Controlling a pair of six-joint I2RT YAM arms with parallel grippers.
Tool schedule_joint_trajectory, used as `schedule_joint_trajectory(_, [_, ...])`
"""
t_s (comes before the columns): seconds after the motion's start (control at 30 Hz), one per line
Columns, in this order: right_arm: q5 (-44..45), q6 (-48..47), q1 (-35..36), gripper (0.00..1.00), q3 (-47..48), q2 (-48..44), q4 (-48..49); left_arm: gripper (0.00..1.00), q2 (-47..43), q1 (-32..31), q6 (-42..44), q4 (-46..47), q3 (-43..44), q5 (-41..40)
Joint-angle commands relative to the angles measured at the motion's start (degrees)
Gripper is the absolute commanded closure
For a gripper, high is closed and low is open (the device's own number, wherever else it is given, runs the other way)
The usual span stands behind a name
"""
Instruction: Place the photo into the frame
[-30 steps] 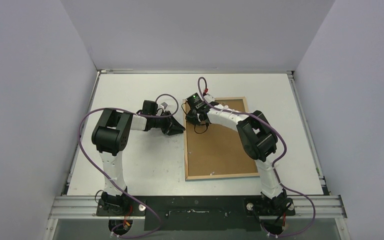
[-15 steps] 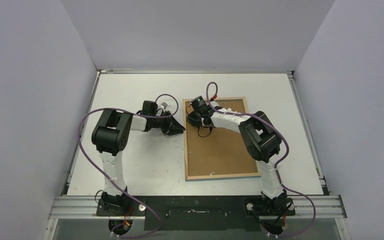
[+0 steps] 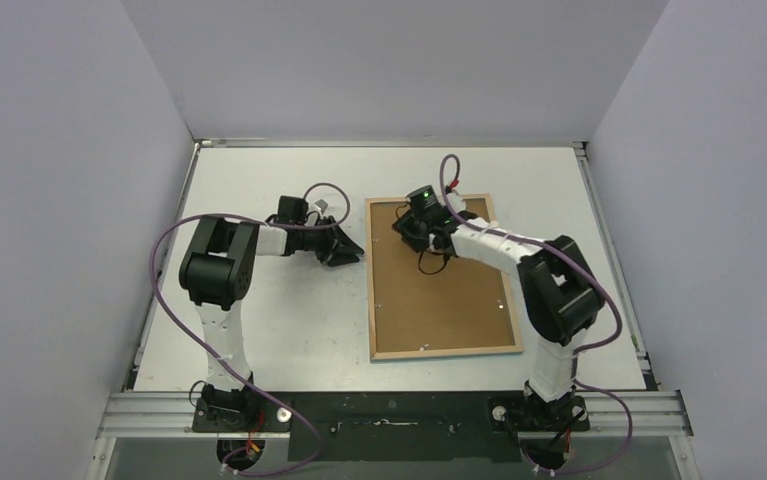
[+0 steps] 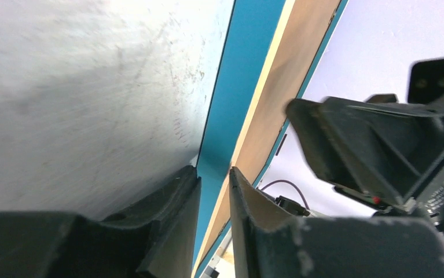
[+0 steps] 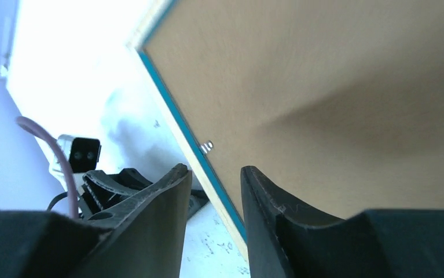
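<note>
The frame [image 3: 370, 300] lies face down on the table with a brown backing board [image 3: 444, 290] filling its back. The photo is hidden. My left gripper [image 3: 357, 249] is low on the table just off the frame's left edge. Its fingers stand a narrow gap apart, and the turquoise edge [image 4: 239, 87] runs ahead of the tips [image 4: 212, 171]. My right gripper [image 3: 409, 232] hovers over the board near the frame's far left corner. In the right wrist view it is open [image 5: 215, 169] and empty, above the frame's edge [image 5: 179, 130] and the board [image 5: 323, 87].
A small metal tab [image 5: 206, 146] sticks out at the frame's left edge. White table [image 3: 279, 320] lies left of the frame, with grey walls on three sides. The two grippers are close together: the right one [image 4: 375, 145] shows in the left wrist view.
The right gripper has opened and moved right along the top of the frame. The left gripper has drawn back slightly to the left and its fingers have parted a little.
</note>
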Motion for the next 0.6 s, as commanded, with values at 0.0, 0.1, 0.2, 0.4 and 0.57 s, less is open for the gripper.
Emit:
schedule_joint_trajectory(0.0, [7.7,-11.8,-4.5,0.6,1.5,-12.0,-10.2,0.67,-2.0,3.4,8.4,-9.8,7.6,-3.9])
schedule_joint_trajectory(0.1, [14.9,-19.3,-7.2,0.43,1.5,-16.9,-19.1,0.57,-1.3,4.3,15.0,-17.6,14.7,-5.4])
schedule_joint_trajectory(0.2, [13.2,-25.9,-13.6,0.3,0.2,-19.2,-23.5,0.49,0.6,4.5,22.5,-26.6,23.1,-8.9])
schedule_joint_trajectory(0.4, [5.8,-36.2,-24.7,0.18,-1.9,-17.6,-29.3,0.37,0.9,4.3,25.2,-29.1,26.8,-11.4])
schedule_joint_trajectory(0.57, [-3.8,-38.4,-30.8,0.16,-6.8,-16.6,-29.8,0.35,-2.6,3.6,23.3,-26.2,20.3,-11.2])
